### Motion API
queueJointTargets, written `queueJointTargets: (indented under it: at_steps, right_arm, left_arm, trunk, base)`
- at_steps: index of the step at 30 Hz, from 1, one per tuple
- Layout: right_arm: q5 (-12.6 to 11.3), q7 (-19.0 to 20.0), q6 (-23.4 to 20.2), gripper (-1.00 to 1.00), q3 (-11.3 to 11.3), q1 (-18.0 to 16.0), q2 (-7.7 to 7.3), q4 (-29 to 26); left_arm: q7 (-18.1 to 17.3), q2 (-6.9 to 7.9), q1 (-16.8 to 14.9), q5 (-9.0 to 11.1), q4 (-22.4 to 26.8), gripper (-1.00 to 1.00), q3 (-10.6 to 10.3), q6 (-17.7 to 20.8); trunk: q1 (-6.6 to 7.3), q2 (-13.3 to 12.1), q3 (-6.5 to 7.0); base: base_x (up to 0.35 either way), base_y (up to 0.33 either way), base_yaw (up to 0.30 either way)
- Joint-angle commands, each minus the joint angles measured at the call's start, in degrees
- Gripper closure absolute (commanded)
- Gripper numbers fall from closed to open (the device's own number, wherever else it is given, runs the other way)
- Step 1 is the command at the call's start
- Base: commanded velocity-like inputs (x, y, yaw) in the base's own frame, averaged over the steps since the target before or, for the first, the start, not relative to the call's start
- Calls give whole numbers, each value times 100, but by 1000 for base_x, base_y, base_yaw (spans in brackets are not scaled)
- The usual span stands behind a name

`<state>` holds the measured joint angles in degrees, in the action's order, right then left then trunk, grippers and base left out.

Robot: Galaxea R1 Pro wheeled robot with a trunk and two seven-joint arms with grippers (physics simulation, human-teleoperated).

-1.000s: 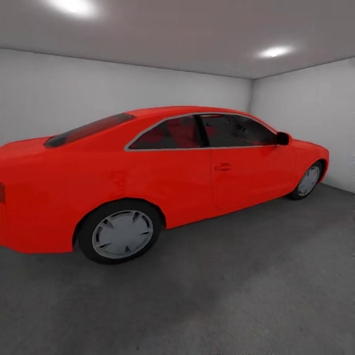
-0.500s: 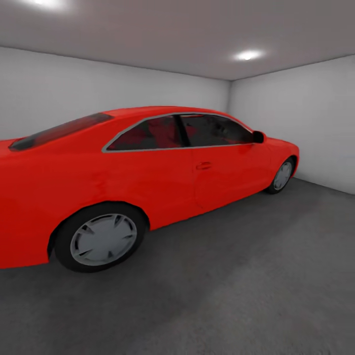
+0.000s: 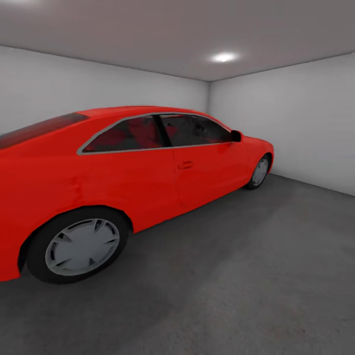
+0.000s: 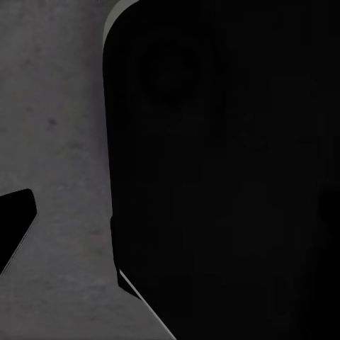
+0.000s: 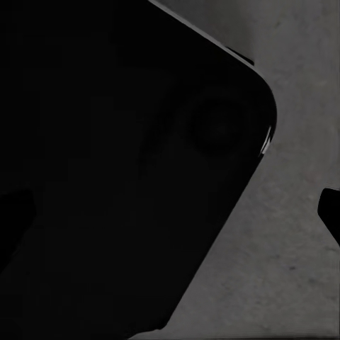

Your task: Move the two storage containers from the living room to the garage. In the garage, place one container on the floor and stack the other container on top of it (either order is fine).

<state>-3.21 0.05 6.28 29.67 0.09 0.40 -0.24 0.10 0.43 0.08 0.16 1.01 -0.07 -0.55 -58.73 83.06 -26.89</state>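
I am in the garage, and the two storage containers are out of view. The dark grey concrete floor point(image 3: 256, 276) stretches ahead and to the right in the head view. In the left wrist view my left gripper point(image 4: 170, 227) hangs over speckled floor point(image 4: 64, 142), with one dark fingertip point(image 4: 14, 230) at the picture's edge and a large dark part of the robot point(image 4: 227, 170) behind the gap. My right gripper point(image 5: 170, 212) is likewise spread, with a fingertip point(image 5: 330, 212) at the far edge over the floor point(image 5: 283, 283). Nothing sits between either pair of fingers.
A red car point(image 3: 123, 167) fills the left half of the head view, its rear wheel point(image 3: 81, 246) nearest me. Plain white walls point(image 3: 291, 118) close the back and the right side. Open concrete lies between the car and the right wall.
The whole head view has swung to the right, so the car now sits further left in the picture and more of the right wall shows. The car itself has not moved.
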Motion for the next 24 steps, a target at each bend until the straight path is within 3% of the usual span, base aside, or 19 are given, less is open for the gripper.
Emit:
queueJointTargets:
  at_steps: [1, 24]
  right_arm:
    - [-35, 1, 14, -100, 30, 0, -1, -2]
    - [-38, -3, 50, -100, 30, 0, -37, -2]
  left_arm:
    - [1, 1, 1, 2, 4, -100, -1, -6]
    - [0, 1, 1, 2, 4, -100, -1, -6]
  trunk:
    - [0, 2, -4]
    - [0, 2, -4]
  base:
    - [0, 0, -246]
    - [0, 0, -246]
